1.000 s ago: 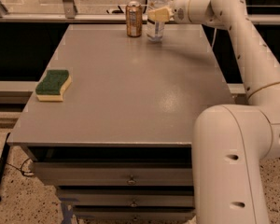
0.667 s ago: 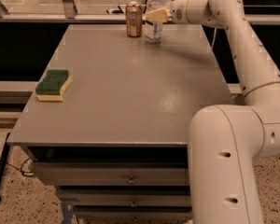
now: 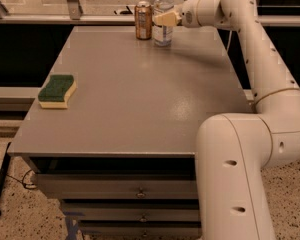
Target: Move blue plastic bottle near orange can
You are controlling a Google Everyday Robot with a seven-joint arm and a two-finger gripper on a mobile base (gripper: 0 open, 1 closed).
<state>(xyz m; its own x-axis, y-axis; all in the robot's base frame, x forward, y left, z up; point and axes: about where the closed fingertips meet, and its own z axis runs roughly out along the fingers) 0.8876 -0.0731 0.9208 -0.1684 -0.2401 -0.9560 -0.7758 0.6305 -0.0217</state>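
The blue plastic bottle (image 3: 163, 15) is clear with a white cap and a label. It stands upright at the far edge of the grey table (image 3: 140, 94), just right of the orange can (image 3: 143, 20), with a small gap between them. My gripper (image 3: 165, 18) reaches in from the right at mid-height of the bottle, and its tan fingers (image 3: 167, 18) are open around the bottle's body. The can is copper-orange with a silvery rim, is shorter than the bottle, and stands free.
A green-and-yellow sponge (image 3: 57, 90) lies near the table's left edge. My white arm (image 3: 255, 59) runs along the table's right side. Drawers (image 3: 140, 191) sit under the tabletop. A rail and window ledge run behind the far edge.
The gripper and the bottle have shifted slightly left, closing the gap to the can. The can and the sponge have not moved.
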